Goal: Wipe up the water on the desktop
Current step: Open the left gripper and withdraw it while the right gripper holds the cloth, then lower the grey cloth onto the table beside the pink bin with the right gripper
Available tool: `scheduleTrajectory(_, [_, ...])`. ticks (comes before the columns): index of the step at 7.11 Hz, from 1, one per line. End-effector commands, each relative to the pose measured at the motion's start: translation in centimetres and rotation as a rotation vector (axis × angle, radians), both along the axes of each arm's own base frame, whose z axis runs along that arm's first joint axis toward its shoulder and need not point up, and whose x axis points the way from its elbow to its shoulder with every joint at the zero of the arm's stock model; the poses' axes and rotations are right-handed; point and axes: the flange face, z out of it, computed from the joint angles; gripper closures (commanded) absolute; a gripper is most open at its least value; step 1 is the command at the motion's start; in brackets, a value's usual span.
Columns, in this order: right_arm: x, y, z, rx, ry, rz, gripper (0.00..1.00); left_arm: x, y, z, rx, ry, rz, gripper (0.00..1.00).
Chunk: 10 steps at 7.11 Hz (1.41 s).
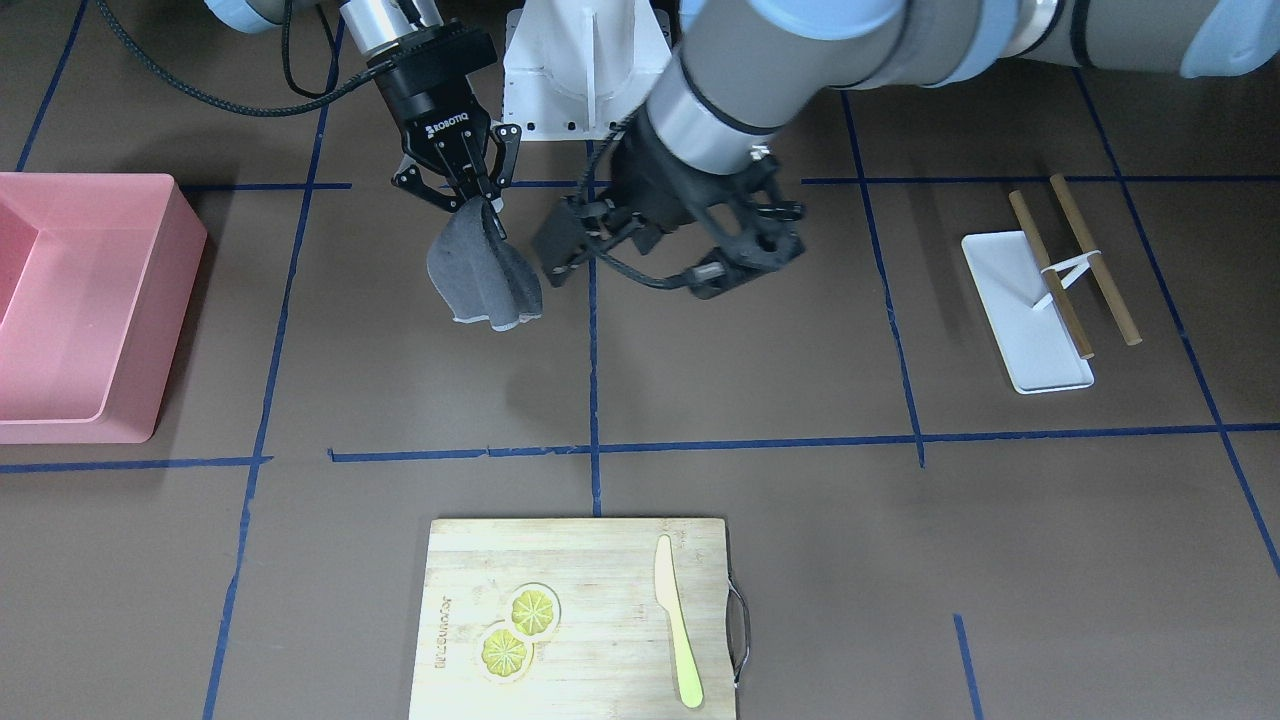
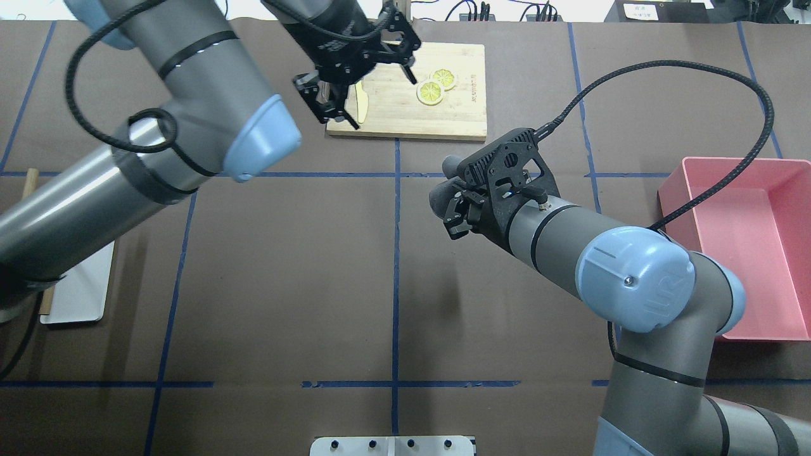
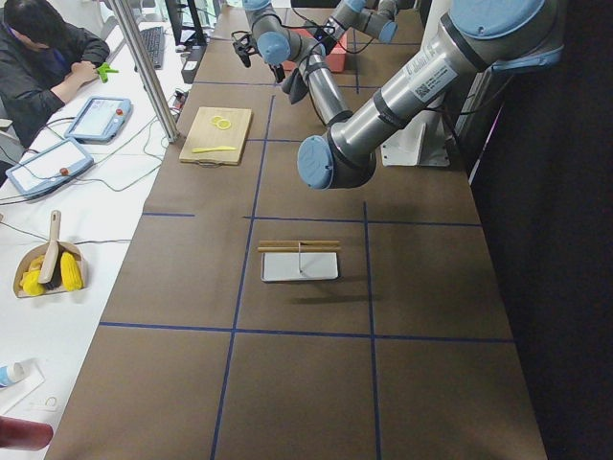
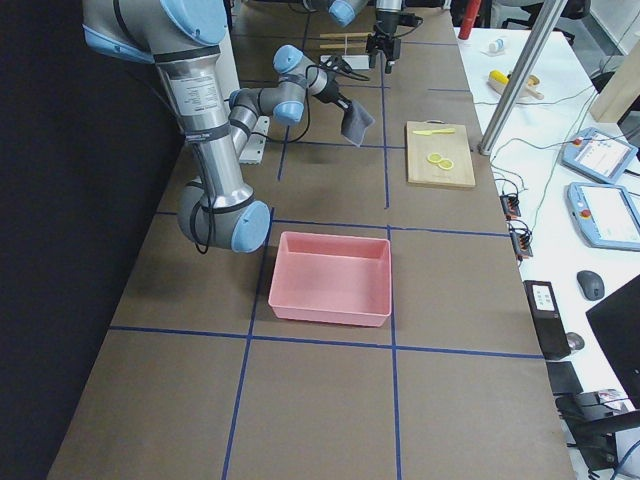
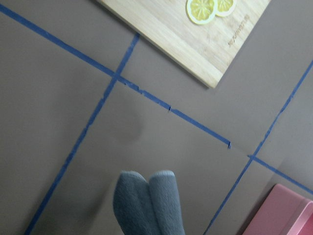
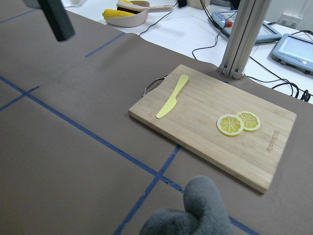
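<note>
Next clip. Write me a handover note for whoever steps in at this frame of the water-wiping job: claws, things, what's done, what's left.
Right claw: shut on the grey cloth, which hangs above the desktop without touching it.
Left claw: open and empty, raised beside the cloth.
Done: the cloth is in hand.
Left: lower the cloth and wipe. No puddle shows clearly. There is only a faint darker patch in the left wrist view, possibly damp, so check there first.
</note>
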Motion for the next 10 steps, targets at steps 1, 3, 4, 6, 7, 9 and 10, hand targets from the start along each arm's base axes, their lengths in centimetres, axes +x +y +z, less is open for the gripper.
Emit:
scheduleTrajectory(1, [1.7,-0.7,0.6,-0.063,0.133,0.018,1.0,-6.3,-0.1,5.6,0.04,-0.015,0.0,0.0])
scheduleTrajectory(3, [4.7,-2.4,1.9,-0.203,0.279,-0.005,1.0,-12.7,0.1,9.3,0.056,-0.014,-0.039,0.0])
scheduleTrajectory(4, [5.1,-2.7,2.4,-0.238,0.296,-0.026,1.0,-16.5,0.5,10.1,0.086,-0.024,-0.068,0.0])
scheduleTrajectory(6, [5.6,-3.3,5.0,-0.433,0.356,-0.146,1.0,-21.5,4.2,11.9,0.148,-0.13,-0.002,0.0])
scheduleTrajectory(7, [5.9,-3.8,5.9,-0.509,0.359,-0.187,1.0,-24.6,4.4,12.3,0.197,-0.176,0.017,0.0])
scheduleTrajectory(9, [6.7,-5.3,8.2,-0.613,0.42,-0.174,1.0,-30.7,4.6,18.9,0.312,-0.253,0.06,0.0])
scheduleTrajectory(10, [6.1,-6.2,9.9,-0.653,0.459,-0.162,1.0,-32.2,5.3,20.8,0.337,-0.273,0.068,0.0])
